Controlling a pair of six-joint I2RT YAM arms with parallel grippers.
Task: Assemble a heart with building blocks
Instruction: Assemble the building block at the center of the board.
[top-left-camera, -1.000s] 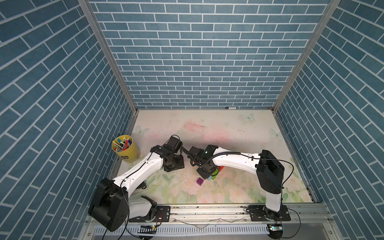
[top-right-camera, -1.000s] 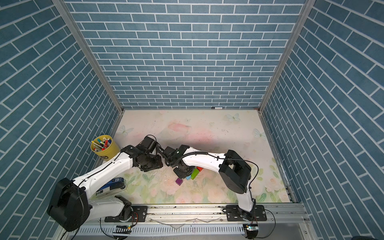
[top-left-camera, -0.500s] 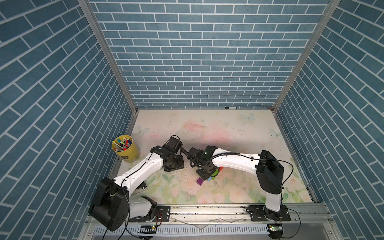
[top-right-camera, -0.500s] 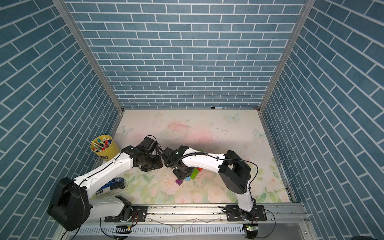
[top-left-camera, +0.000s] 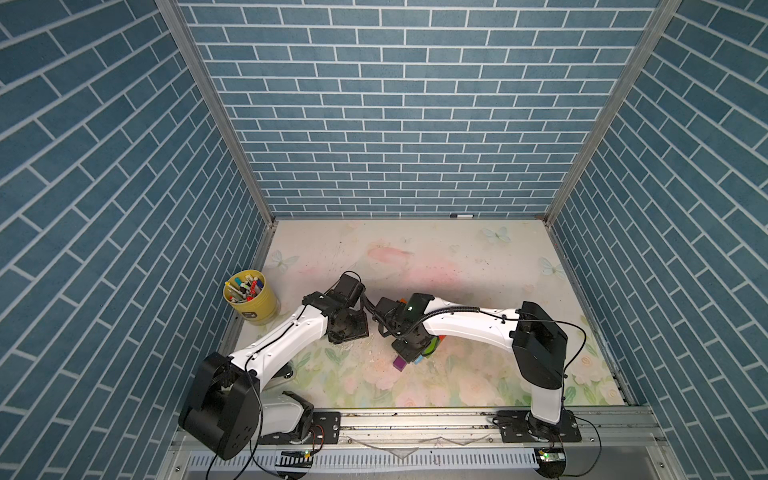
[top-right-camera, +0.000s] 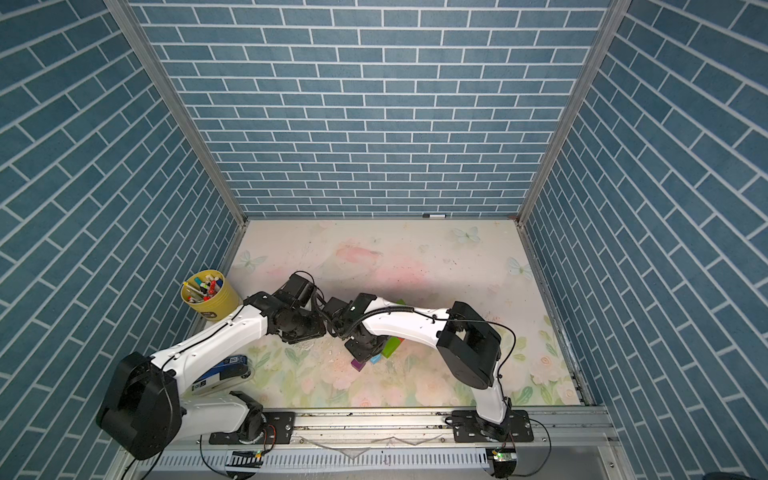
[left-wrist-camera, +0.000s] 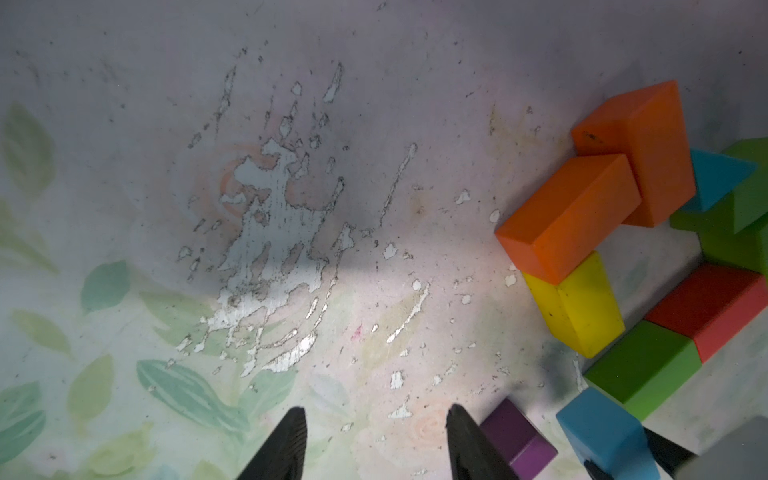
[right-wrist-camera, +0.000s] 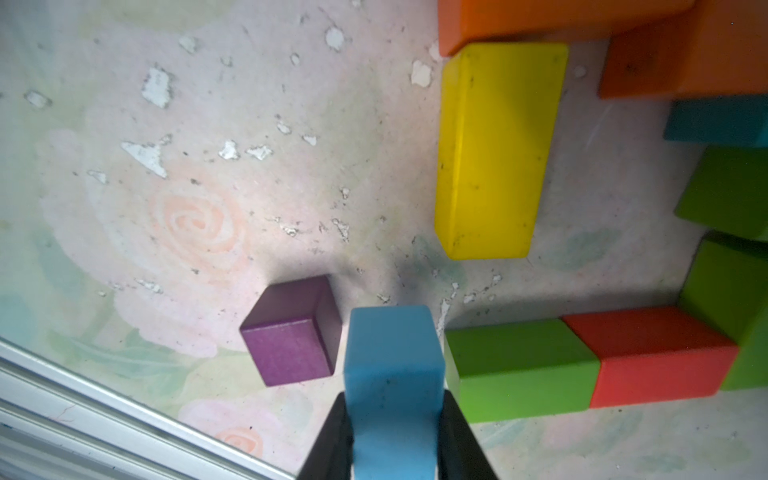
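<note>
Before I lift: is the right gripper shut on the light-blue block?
Shut on it: the right gripper presses both sides of the light-blue block in the right wrist view.

Right arm (top-left-camera: 457, 326) sprawls across the heart (top-left-camera: 433, 345) in both top views, and only a purple cube (top-left-camera: 399, 363), a sliver of light-blue brick (top-left-camera: 418, 360) and bits of green, red and orange poke out! In the left wrist view the green bricks (left-wrist-camera: 748, 199) run off the edge, and the purple cube tucks behind the left gripper (left-wrist-camera: 376, 415). In the right wrist view the orange bricks (right-wrist-camera: 540, 20) are blurred and clipped, the teal triangle (right-wrist-camera: 715, 120) is cut short, and the light-blue brick slides out of frame inside the right gripper (right-wrist-camera: 392, 401)
</note>
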